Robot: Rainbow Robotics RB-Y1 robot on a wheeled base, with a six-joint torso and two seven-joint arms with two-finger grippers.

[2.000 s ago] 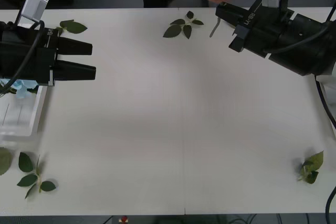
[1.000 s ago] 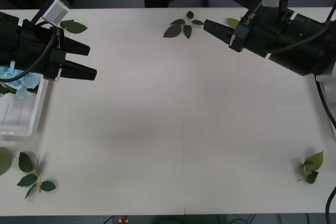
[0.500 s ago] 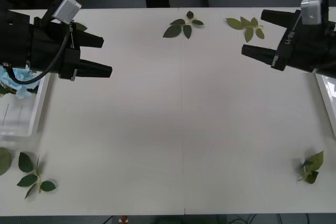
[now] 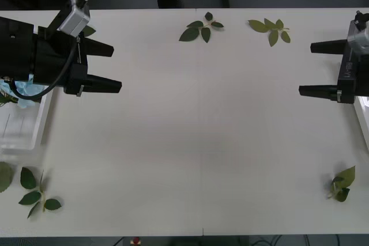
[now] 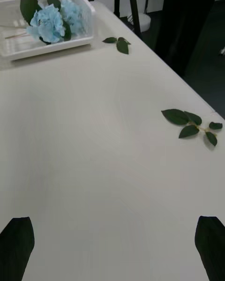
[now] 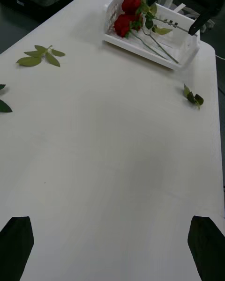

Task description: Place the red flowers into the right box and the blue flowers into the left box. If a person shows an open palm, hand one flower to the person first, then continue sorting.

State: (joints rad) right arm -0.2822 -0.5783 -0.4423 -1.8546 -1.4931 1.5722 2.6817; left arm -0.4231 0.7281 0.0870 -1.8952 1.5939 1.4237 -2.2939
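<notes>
Left gripper (image 4: 113, 67) spread, empty, hovering over table (image 4: 202, 131) beside left box (image 4: 23, 125). Right gripper (image 4: 307, 68) spread, empty, at right edge by right box (image 6: 150, 33). Blue flowers (image 5: 54, 18) lying in left box. Red roses (image 6: 127, 16) lying in right box. Loose leaf sprigs (image 4: 200, 27) scattered on table.

Three roses (image 6: 126, 16) lie in one box (image 6: 187, 58); two blue flowers (image 5: 54, 18) in another (image 5: 47, 47); five leaf sprigs (image 4: 199, 30).
</notes>
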